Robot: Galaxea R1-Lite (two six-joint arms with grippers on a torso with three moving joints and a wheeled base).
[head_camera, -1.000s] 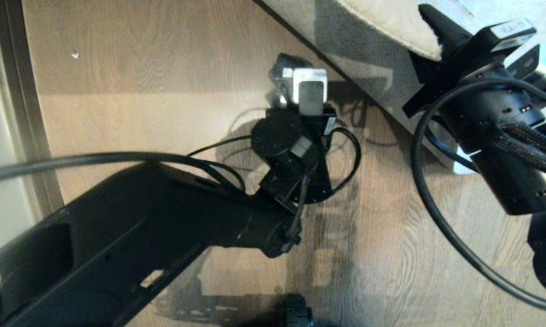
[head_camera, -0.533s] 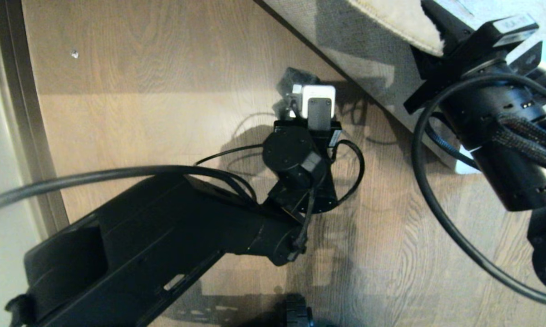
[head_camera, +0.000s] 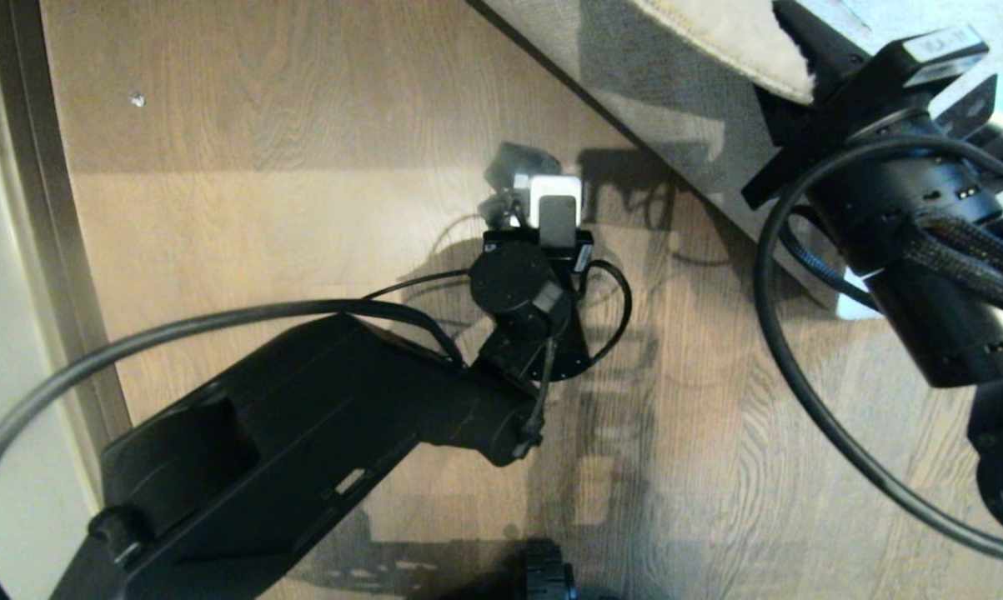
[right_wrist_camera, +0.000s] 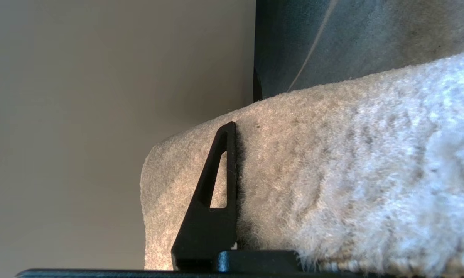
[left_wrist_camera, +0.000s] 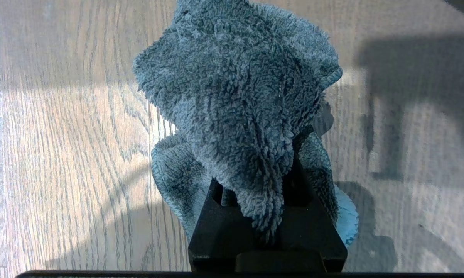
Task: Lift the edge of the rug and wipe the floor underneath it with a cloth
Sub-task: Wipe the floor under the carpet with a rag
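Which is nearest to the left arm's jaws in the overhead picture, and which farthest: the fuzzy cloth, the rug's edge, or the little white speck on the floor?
Measured from the left gripper:
1. The cloth, pinched in its jaws.
2. The rug edge, just beyond, toward the right arm.
3. The white speck, farthest, out on the floor on the robot's left.

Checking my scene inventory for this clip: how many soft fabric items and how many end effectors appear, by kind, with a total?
Cloth: 1, clamped in the left end effector
Rug, its edge lifted by the right end effector: 1
End effectors: 2
Total: 4, over the wood floor
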